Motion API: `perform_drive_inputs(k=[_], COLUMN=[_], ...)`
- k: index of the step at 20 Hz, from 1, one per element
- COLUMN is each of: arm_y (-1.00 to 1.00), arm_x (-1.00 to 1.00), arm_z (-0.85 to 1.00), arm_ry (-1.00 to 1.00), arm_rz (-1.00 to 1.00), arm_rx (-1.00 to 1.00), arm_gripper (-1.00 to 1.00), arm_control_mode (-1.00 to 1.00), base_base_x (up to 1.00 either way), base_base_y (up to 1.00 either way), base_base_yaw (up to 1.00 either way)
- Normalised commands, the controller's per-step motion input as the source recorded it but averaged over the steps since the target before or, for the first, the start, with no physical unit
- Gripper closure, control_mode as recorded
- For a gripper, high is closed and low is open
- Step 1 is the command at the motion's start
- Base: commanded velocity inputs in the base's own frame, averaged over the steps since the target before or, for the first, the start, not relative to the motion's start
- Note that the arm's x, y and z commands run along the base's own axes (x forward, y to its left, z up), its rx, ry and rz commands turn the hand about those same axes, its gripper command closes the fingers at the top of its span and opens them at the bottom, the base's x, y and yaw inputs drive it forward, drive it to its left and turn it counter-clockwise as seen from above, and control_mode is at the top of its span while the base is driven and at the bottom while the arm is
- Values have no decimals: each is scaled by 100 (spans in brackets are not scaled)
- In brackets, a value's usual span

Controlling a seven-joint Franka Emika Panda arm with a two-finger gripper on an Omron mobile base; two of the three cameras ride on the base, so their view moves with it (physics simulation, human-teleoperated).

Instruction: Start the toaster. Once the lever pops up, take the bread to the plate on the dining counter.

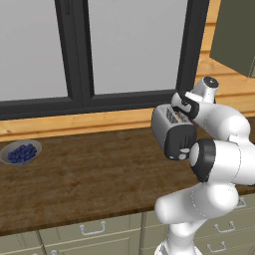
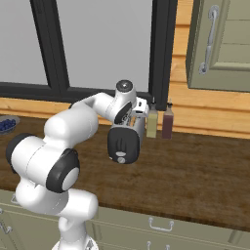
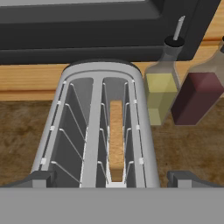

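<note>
The silver toaster [image 3: 94, 131] stands on the wood counter under the window, its black end panel [image 2: 124, 145] facing the robot. A tan slice of bread [image 3: 116, 140] sits on edge, low in the right-hand slot; the left slot is empty. My gripper [image 3: 111, 179] hovers just above the toaster's near end, pointing down, open, with one fingertip [image 3: 38, 179] on each side of the body and nothing held. In the left base view the hand [image 1: 185, 106] is over the toaster [image 1: 166, 125]. The lever is too small to make out. The plate and the dining counter are out of view.
Two bottles, one yellow [image 3: 159, 94] and one dark red [image 3: 197, 96], stand right beside the toaster against the wall. A grey bowl of blueberries [image 1: 20, 152] sits far left on the counter [image 1: 89, 174]. Beige handled drawers run below, and a wall cabinet [image 2: 219, 44] hangs at the upper right.
</note>
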Motion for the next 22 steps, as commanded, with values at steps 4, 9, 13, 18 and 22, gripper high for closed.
perform_drive_inputs(k=[4,9,13,18,22], arm_y=[0,0,0,0,0], arm_x=[0,0,0,0,0], arm_z=[0,0,0,0,0], arm_ry=[0,0,0,0,0], arm_rz=[0,0,0,0,0], arm_rx=[0,0,0,0,0], arm_gripper=[-100,-100,-100,-100,-100], arm_control_mode=[-100,-100,-100,-100,-100], base_base_x=[0,0,0,0,0], base_base_y=[0,0,0,0,0], base_base_yaw=[0,0,0,0,0])
